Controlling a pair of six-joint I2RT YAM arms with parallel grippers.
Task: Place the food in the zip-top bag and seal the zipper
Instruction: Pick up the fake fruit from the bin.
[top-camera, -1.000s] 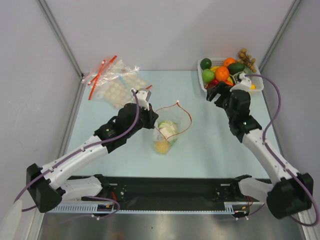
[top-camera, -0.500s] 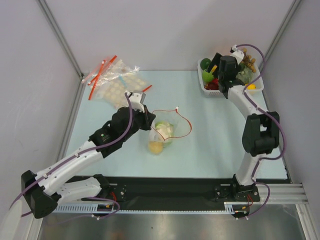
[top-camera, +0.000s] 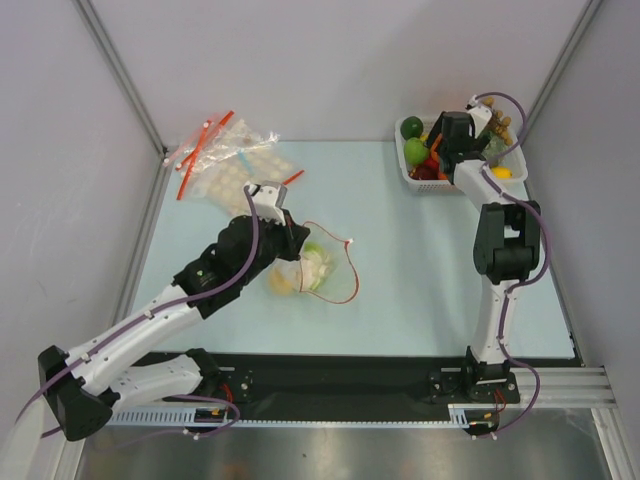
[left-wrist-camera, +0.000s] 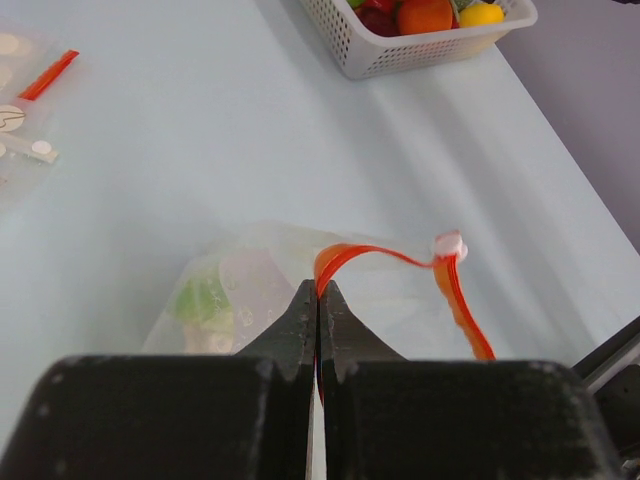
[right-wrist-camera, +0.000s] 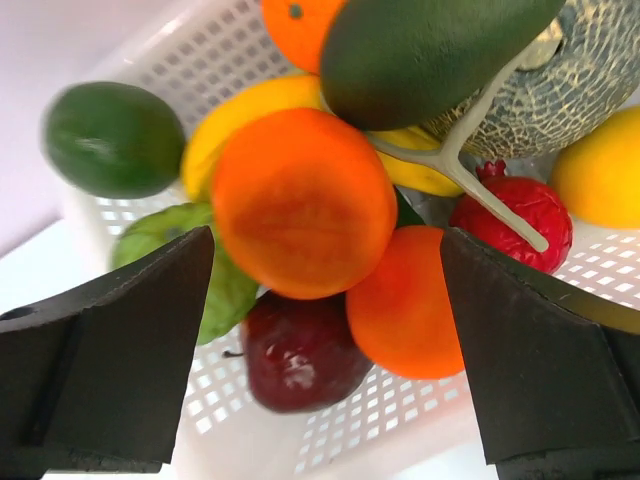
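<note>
The clear zip-top bag (top-camera: 318, 272) hangs above the table with a lemon and green and pale food inside (left-wrist-camera: 200, 298). My left gripper (top-camera: 288, 238) (left-wrist-camera: 318, 300) is shut on the bag's red-orange zipper (left-wrist-camera: 375, 254), near its bend. The white slider (left-wrist-camera: 449, 244) sits further along the strip. My right gripper (top-camera: 438, 152) (right-wrist-camera: 325, 335) hangs open over the white basket (top-camera: 408, 170). An orange (right-wrist-camera: 303, 200), a second orange (right-wrist-camera: 405, 315) and a dark red fruit (right-wrist-camera: 300, 355) lie between and below its fingers (right-wrist-camera: 110, 370); it holds nothing.
The basket (right-wrist-camera: 180, 60) also holds a lime (right-wrist-camera: 113, 138), avocado (right-wrist-camera: 420, 50), melon (right-wrist-camera: 595, 60), lemon (right-wrist-camera: 600, 180) and a red fruit (right-wrist-camera: 510, 215). Crinkled disc-dotted bags (top-camera: 225, 165) lie at the back left. Walls close in on both sides.
My right arm swung across and down over the basket, its jaws opening wide. My left gripper pulled the bag a little left and nearer, and the bag swung and turned.
</note>
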